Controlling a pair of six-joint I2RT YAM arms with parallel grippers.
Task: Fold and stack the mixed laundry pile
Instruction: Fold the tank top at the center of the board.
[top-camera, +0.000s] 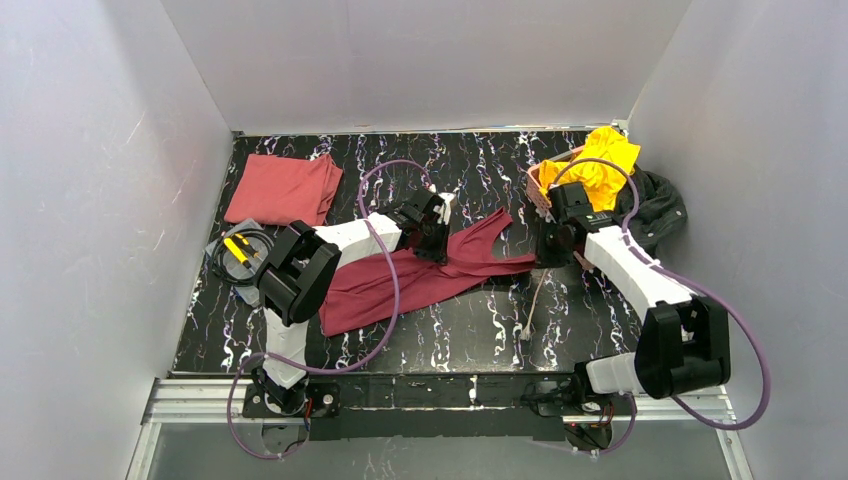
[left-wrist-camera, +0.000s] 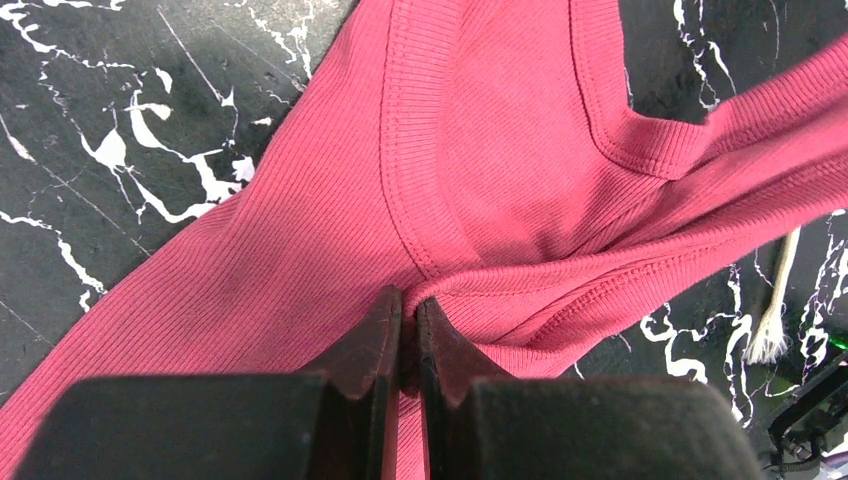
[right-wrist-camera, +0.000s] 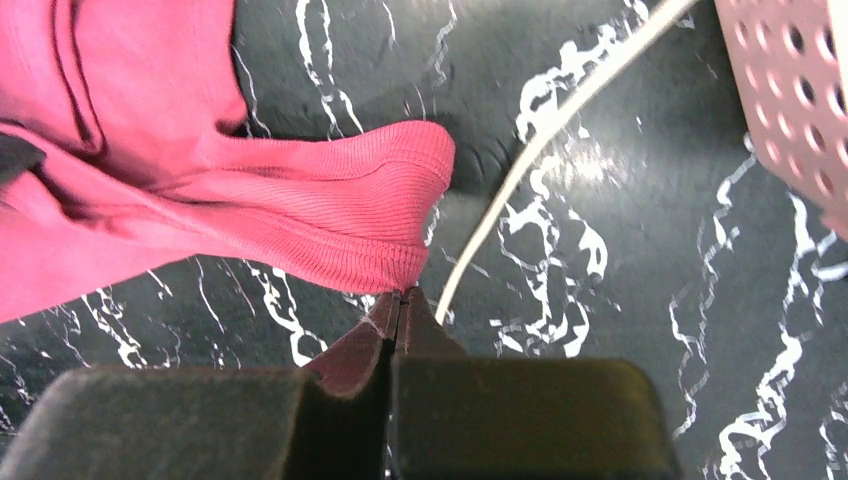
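The dark maroon garment (top-camera: 400, 285) lies stretched across the middle of the black marbled table (top-camera: 470, 335). My left gripper (top-camera: 432, 232) is shut on a fold of it near the neckline (left-wrist-camera: 409, 300). My right gripper (top-camera: 551, 250) is shut at the garment's right strap end (right-wrist-camera: 380, 215), whose hem touches the fingertips (right-wrist-camera: 402, 297); I cannot tell whether cloth is pinched. A salmon-red garment (top-camera: 285, 188) lies folded at the back left. At the back right a yellow garment (top-camera: 600, 165) sits beside a charcoal-black garment (top-camera: 662, 205).
A pink lattice basket (top-camera: 538, 190) stands just behind my right gripper and shows at the top right of the right wrist view (right-wrist-camera: 790, 90). A thin cream cord (right-wrist-camera: 530, 150) runs past the right fingertips. Black cables with yellow parts (top-camera: 240, 250) lie at the left edge.
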